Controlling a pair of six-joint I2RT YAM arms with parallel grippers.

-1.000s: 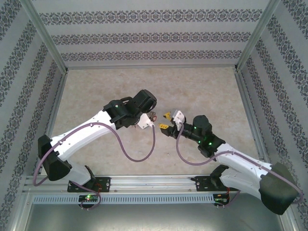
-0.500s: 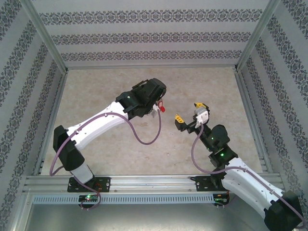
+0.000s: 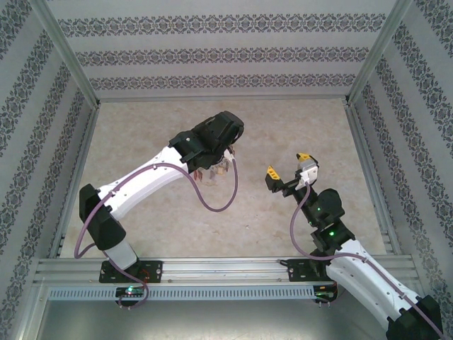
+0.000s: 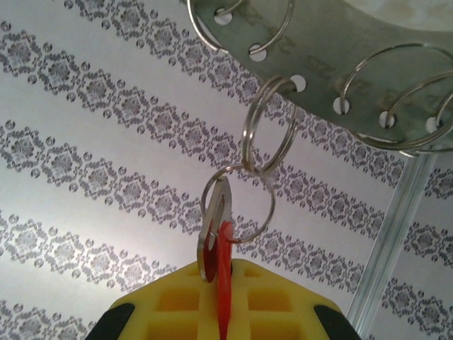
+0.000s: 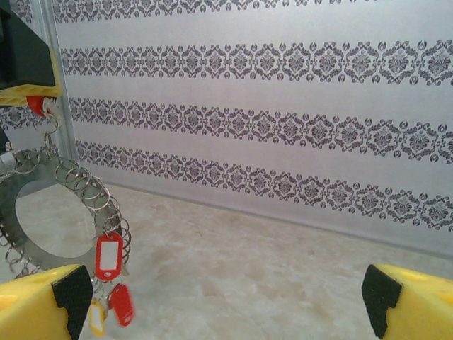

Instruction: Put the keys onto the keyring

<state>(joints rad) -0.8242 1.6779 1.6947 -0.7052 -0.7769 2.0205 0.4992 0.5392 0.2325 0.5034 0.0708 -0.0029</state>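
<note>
Keyring (image 4: 333,42): a flat grey metal band pierced with small holes. It hangs in the air under the left hand, above the middle of the worktop (image 3: 283,127). From the right wrist its round hollow centre shows, with the floor of the cell visible through it.
Link rings (image 4: 269,127): thin split rings pass through the holes of the band. One of them hangs from a hole and joins a second ring, and that second ring carries the held key.
Key (image 4: 210,234): silver, with a red tag (image 4: 224,276) beside it. Both are pinched upright between the yellow pads.
Left hand (image 4: 219,304): closed narrowly on the key and its tag, so the whole keyring dangles from that one grip. In the top view it sits left of centre, with the bundle just beneath it.
Other tags: seen from the right wrist, a red tag with a white window (image 5: 109,256), a second red one (image 5: 122,303) and a yellow one (image 5: 95,316) hang from the lower edge of the band.
Right hand (image 3: 288,165): spread wide and holding nothing. Its yellow fingertips (image 5: 42,301) stand far apart. It faces the keyring from the right, well apart from it and raised off the worktop.
</note>
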